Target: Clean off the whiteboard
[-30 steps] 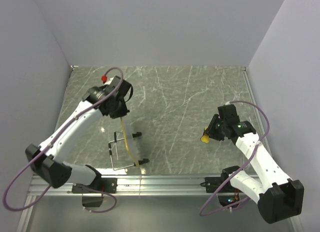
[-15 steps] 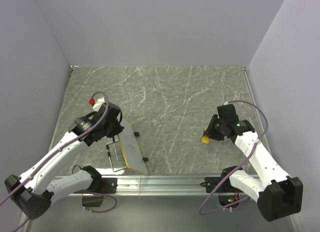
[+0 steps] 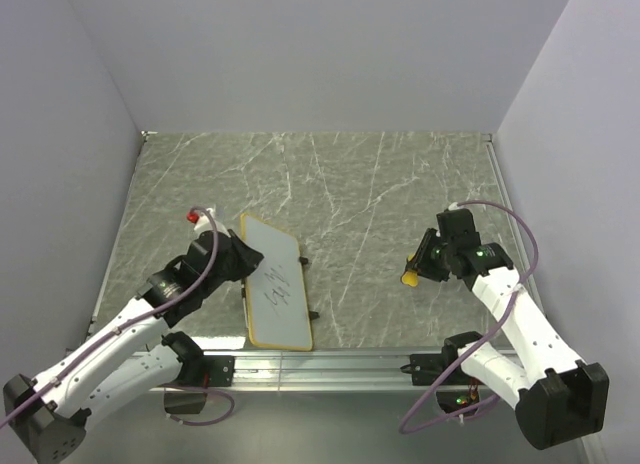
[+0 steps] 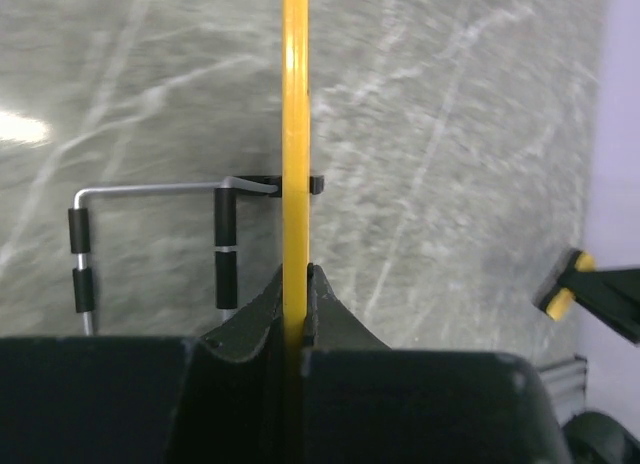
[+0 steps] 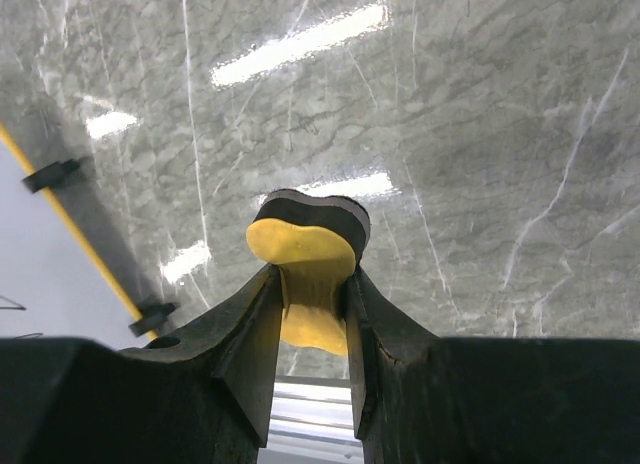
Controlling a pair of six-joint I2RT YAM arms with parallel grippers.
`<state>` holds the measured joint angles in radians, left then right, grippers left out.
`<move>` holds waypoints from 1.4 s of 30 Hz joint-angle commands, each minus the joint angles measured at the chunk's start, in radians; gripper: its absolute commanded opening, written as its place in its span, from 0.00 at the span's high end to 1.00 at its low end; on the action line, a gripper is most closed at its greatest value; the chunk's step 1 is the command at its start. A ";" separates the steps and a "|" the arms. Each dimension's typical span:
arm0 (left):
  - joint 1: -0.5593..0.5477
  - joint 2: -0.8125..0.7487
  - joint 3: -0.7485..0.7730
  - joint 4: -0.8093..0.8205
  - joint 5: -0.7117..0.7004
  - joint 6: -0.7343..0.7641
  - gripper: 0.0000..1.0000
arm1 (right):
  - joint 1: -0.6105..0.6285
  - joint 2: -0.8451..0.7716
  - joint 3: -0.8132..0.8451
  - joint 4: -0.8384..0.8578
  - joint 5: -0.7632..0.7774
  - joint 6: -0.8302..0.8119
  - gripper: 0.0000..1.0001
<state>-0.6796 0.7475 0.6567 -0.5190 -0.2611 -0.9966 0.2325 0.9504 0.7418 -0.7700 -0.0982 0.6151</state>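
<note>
The whiteboard (image 3: pixel 277 281), white with a yellow frame and a dark scribble (image 3: pixel 277 286), faces up at the near left of the table. My left gripper (image 3: pixel 243 260) is shut on its left edge. In the left wrist view the board shows edge-on as a yellow strip (image 4: pixel 295 134) pinched between my left gripper's (image 4: pixel 297 284) jaws. My right gripper (image 3: pixel 416 267) is shut on a small yellow and black eraser (image 3: pixel 410 278), held above the table well right of the board. In the right wrist view the eraser (image 5: pixel 305 249) sits between the right gripper's (image 5: pixel 310 294) jaws, and the board (image 5: pixel 40 284) shows at the left.
A bent wire stand with black sleeves (image 4: pixel 150 190) is under the board. The board's two black feet (image 3: pixel 314 315) point right. A metal rail (image 3: pixel 330 362) runs along the table's near edge. Grey walls close in the left, back and right.
My left arm has swung down and back towards the near edge, turning the board from edge-on to face-up so the scribble shows. The right arm with the eraser has barely moved.
</note>
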 commanded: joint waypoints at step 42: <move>-0.017 0.671 0.330 0.185 0.276 0.381 1.00 | 0.570 0.553 0.225 0.847 -0.296 0.367 1.00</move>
<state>-0.6548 1.3697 0.9989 -0.2852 0.0631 -0.7158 0.7685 1.4483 0.9741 -0.0811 -0.4278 0.9321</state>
